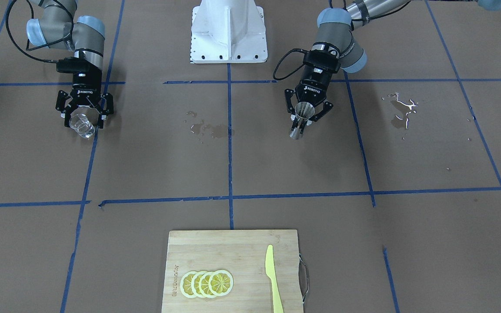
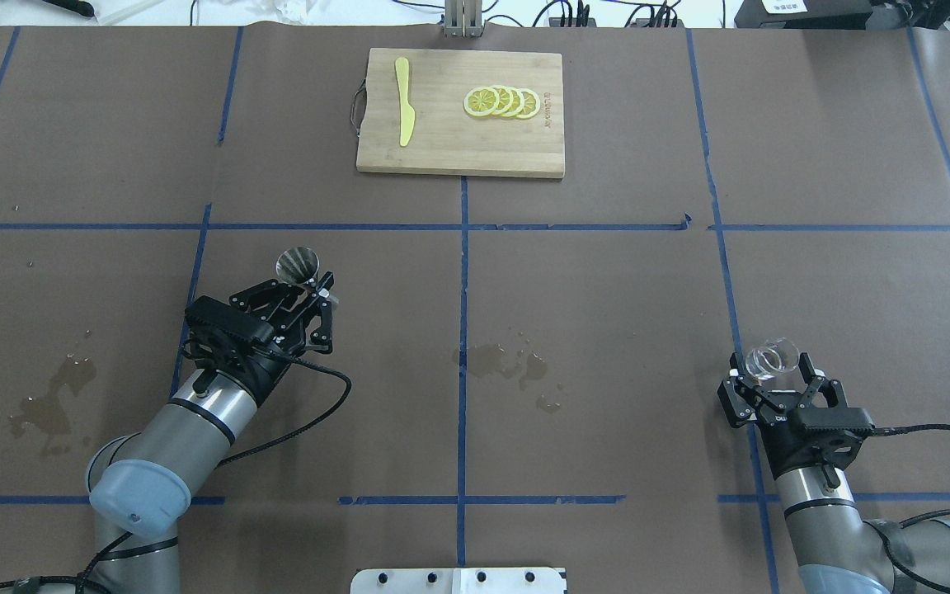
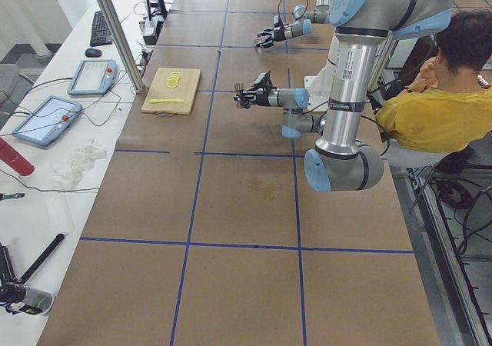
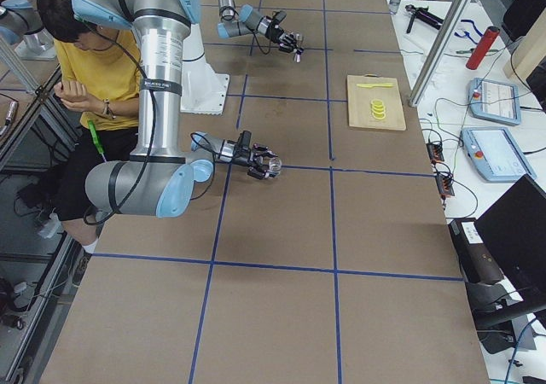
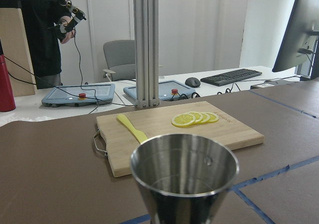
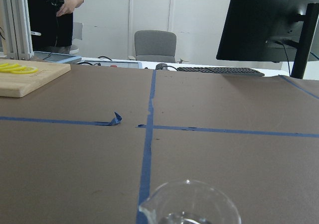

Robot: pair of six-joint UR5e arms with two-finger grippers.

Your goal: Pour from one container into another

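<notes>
Two grippers | left end effector (image 2: 303, 290) clamps jigger (image 2: 297, 264), right end effector (image 2: 774, 373) open around glass cup (image 2: 772, 358) | well apart; we fear misaligned rims spilling onto surface (image 2: 607, 330).

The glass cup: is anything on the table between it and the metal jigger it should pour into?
Nothing solid. The cup, between the right gripper's open fingers, and the jigger, in the left gripper, have only table and a wet patch between them. The cutting board lies well off that line.
</notes>
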